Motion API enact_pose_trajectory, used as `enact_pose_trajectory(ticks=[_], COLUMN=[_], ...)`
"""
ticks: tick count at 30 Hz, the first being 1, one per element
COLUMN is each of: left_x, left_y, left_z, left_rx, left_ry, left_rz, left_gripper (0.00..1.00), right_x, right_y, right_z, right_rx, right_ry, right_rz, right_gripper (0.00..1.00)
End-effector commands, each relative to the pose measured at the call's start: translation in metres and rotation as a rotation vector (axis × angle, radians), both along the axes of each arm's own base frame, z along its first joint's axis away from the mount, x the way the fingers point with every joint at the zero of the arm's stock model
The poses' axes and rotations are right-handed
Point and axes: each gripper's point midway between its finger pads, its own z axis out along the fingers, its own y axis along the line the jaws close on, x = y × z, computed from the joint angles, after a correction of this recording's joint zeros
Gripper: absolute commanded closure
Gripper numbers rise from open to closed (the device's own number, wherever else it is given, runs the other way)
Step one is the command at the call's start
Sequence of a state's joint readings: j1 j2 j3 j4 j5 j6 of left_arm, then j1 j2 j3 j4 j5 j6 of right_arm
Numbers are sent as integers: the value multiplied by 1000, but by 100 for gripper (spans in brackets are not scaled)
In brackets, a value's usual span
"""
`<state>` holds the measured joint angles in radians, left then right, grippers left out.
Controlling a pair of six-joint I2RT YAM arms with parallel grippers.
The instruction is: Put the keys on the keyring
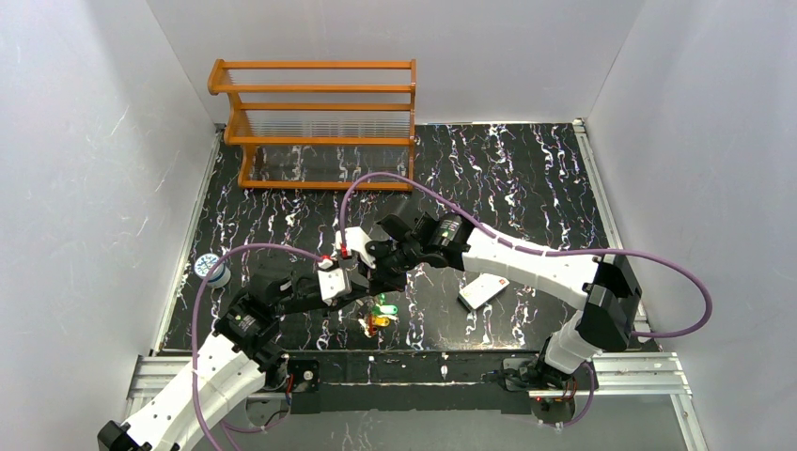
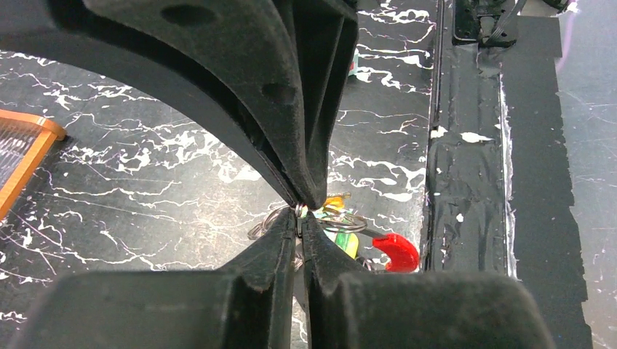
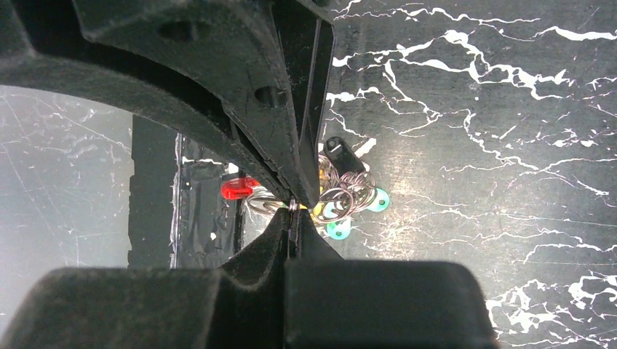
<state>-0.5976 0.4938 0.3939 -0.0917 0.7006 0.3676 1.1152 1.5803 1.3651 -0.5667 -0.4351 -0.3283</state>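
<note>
On the black marbled table (image 1: 526,169), an orange rack (image 1: 320,122) is seen far left. At near centre, the left gripper (image 2: 300,211) and right gripper (image 3: 292,206) are each pinched together on the keyring (image 3: 340,195) wire. The keys (image 1: 383,312) are bunched just nearer.

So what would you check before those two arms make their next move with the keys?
1. Left end effector shut on the keyring wire: ok.
2. Right end effector pinching ring wire as well: ok.
3. Both gripping the same loop: cannot tell.
4. Green key and yellow key in sight near the fingertips: ok.
5. Those keys threaded onto the held ring: cannot tell.
6. White card lying apart from the keys: ok.
</note>
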Motion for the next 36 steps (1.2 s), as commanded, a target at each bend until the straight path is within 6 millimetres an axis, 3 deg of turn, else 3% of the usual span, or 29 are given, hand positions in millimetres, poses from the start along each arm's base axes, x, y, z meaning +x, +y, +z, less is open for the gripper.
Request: enact_pose_trajectory(ticks=[1, 6, 7, 12, 15, 22, 29, 36], left_x=[-4, -4, -4, -1, -1, -4, -6, -6], left_y=[-2, 0, 1, 6, 8, 12, 16, 15], left_z=[17, 20, 22, 29, 34, 50, 63, 62], left_rx=[-21, -28, -30, -44, -62, -137, -195, -193], left_ry=[-37, -57, -63, -98, -125, -194, -247, -242], left_rz=[-31, -24, -20, 24, 38, 63, 81, 77], left_gripper=[100, 100, 100, 100, 100, 100, 100, 100], right_x=[-1, 1, 2, 12, 14, 6, -3, -1], right_y=[16, 16, 16, 13, 12, 12, 20, 21], right_z=[26, 23, 23, 35, 55, 73, 73, 71], right_rx=[92, 108, 119, 258, 398, 544, 573, 571], right_ry=[-15, -33, -40, -118, -168, -158, -110, -122], right_rz=[21, 9, 2, -79, -110, -114, -68, -62], right_gripper=[99, 99, 94, 46, 37, 44, 52, 92])
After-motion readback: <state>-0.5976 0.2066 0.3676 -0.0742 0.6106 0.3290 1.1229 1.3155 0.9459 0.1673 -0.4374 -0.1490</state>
